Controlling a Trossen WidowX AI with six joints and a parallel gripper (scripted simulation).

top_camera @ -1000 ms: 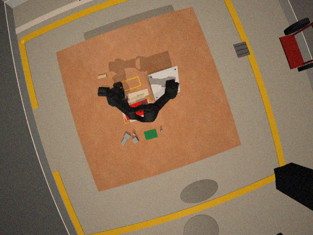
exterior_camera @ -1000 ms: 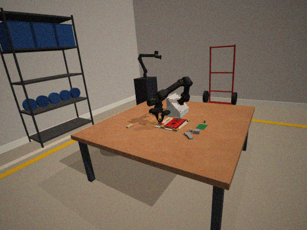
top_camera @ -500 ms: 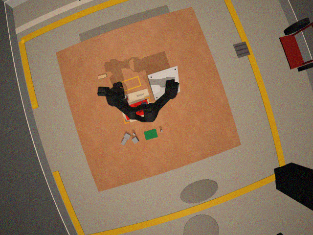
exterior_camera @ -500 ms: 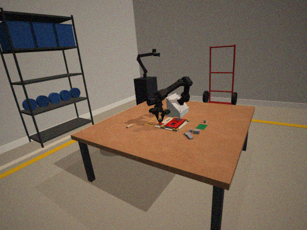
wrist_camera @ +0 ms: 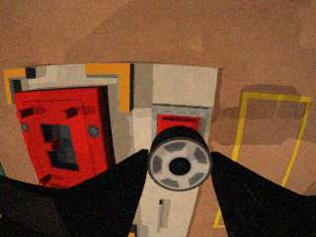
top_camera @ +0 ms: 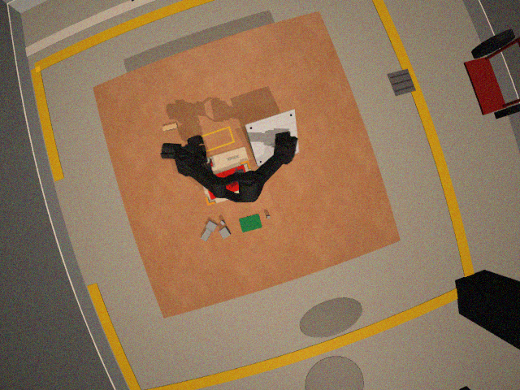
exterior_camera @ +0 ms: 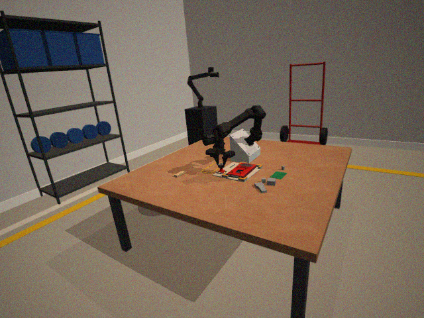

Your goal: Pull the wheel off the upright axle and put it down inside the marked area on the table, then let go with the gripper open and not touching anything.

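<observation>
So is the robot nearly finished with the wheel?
About halfway. Done: the pincer is shut on the grey wheel. In hand: the wheel hangs over the cream plate, not over the yellow marked area beside it. Left: carry it across, set it down inside, open and back away.

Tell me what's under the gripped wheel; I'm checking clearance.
Under the wheel, held by the end effector, lies the cream board with a red patch. The axle is hidden.

Setting is looking like a warehouse workshop. Metal shelving is standing at left, a red hand truck is leaning upper right, and yellow floor tape is bordering the table.
</observation>
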